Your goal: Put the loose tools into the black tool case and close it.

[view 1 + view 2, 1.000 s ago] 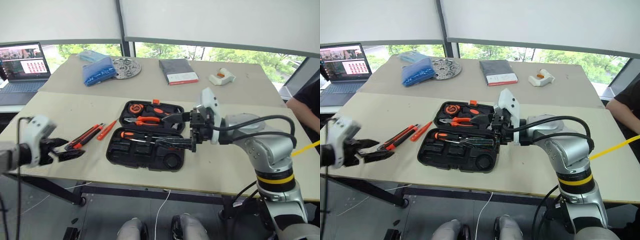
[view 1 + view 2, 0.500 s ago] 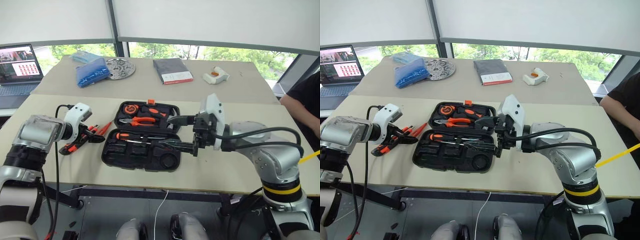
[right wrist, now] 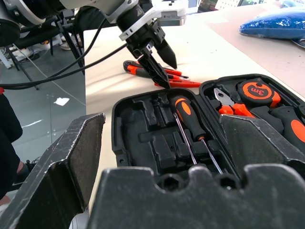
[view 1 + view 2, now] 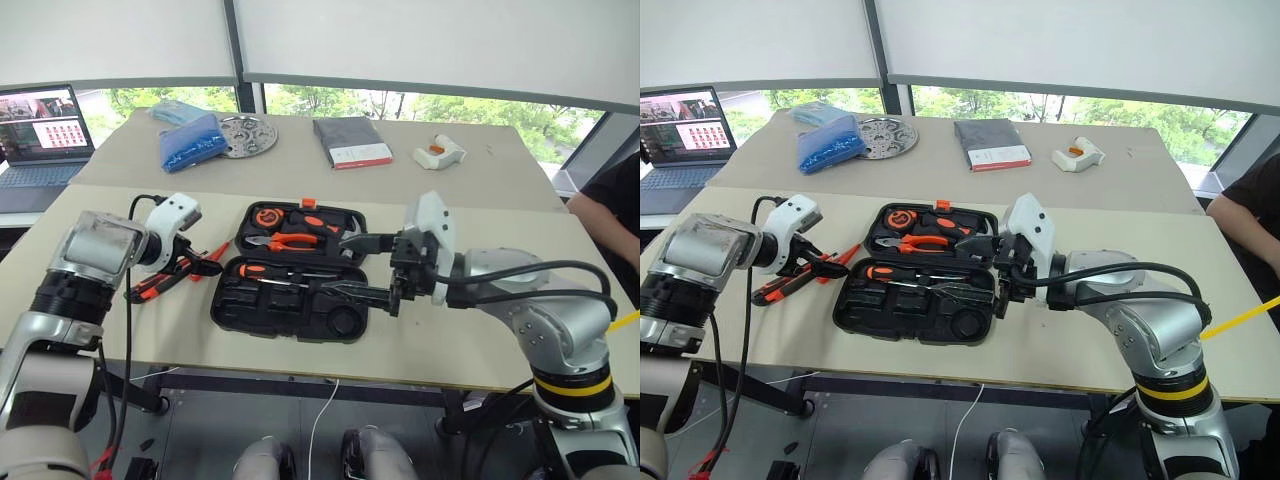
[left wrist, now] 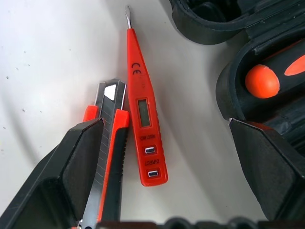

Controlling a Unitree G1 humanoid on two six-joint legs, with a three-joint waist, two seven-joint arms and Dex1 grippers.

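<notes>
Left eye view shows the big black tool case (image 4: 290, 270) lying open on the smooth table (image 4: 100, 225), bumpy plastic slots inside. Left gripper (image 4: 205, 265) hangs wide open over the loose tools (image 5: 128, 138), just beside the case. Right gripper (image 4: 365, 268) is open too, above the case. The slim orange tester (image 5: 143, 129) touches the knife (image 5: 112, 157), so I think the fingers could pinch both, or it could slip.

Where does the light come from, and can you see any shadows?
Left eye view: daylight comes in through the windows behind the table, under the white blinds. Left wrist view: only soft, faint shadows lie on the table beside the utility knife and the small orange tester.
</notes>
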